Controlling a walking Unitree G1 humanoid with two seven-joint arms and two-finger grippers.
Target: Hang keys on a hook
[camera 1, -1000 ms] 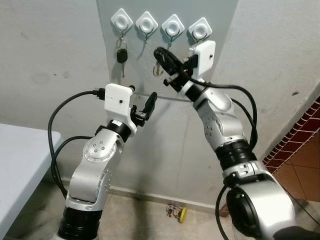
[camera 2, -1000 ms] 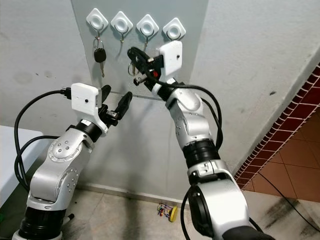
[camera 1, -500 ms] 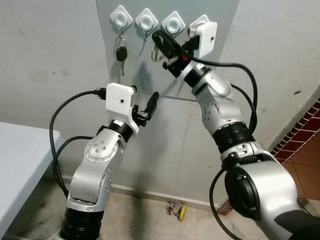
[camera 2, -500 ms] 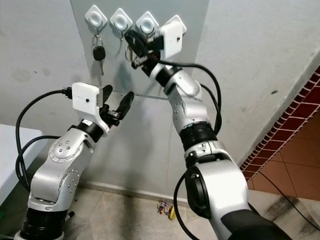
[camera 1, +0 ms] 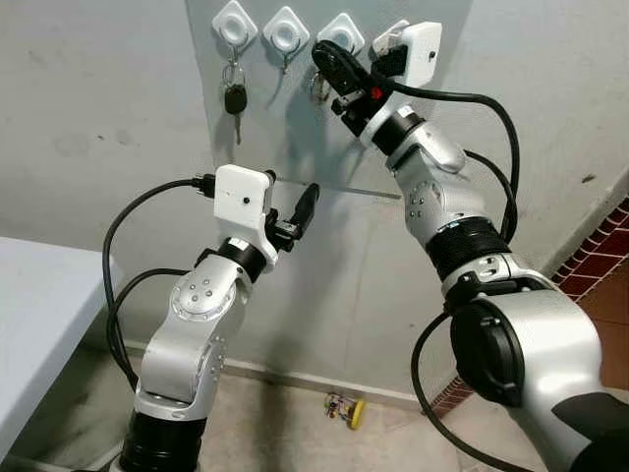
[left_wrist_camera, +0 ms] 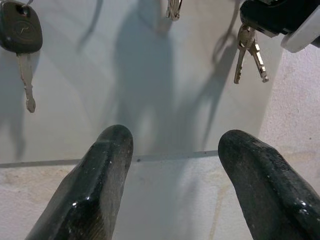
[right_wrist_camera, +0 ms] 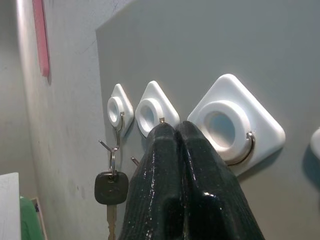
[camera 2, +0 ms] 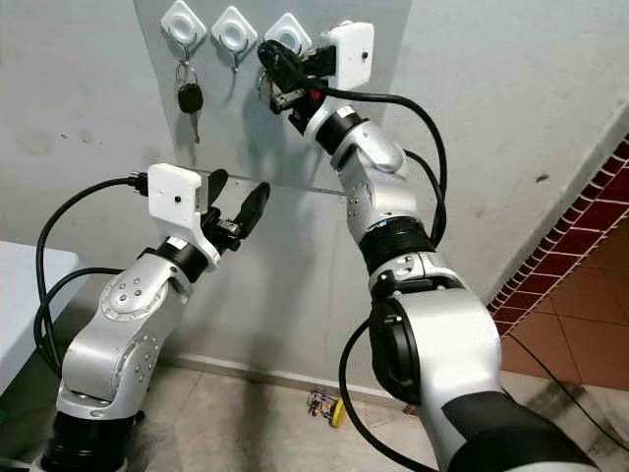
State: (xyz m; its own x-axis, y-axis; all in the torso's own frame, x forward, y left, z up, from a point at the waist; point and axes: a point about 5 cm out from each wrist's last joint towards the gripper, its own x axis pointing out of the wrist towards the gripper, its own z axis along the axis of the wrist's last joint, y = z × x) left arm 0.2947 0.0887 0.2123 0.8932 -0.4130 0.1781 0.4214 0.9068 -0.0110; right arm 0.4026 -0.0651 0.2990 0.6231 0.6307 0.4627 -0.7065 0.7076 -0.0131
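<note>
Keys, a small silver metal bunch (left_wrist_camera: 248, 49), hang from our right gripper (camera 1: 332, 61), whose glossy black fingers (right_wrist_camera: 175, 195) press together just below the third white diamond-shaped plastic hook (right_wrist_camera: 235, 125) on the smooth grey wall panel (camera 1: 285, 138). We hold our left gripper (camera 1: 299, 208) lower down before the panel, its two rounded black fingers (left_wrist_camera: 97, 185) spread wide and holding nothing. On the first hook (camera 1: 233, 22) dangles a black-headed car key (camera 1: 235, 102). A small colourful gadget with a yellow wheel (camera 1: 345, 407) lies on the floor.
</note>
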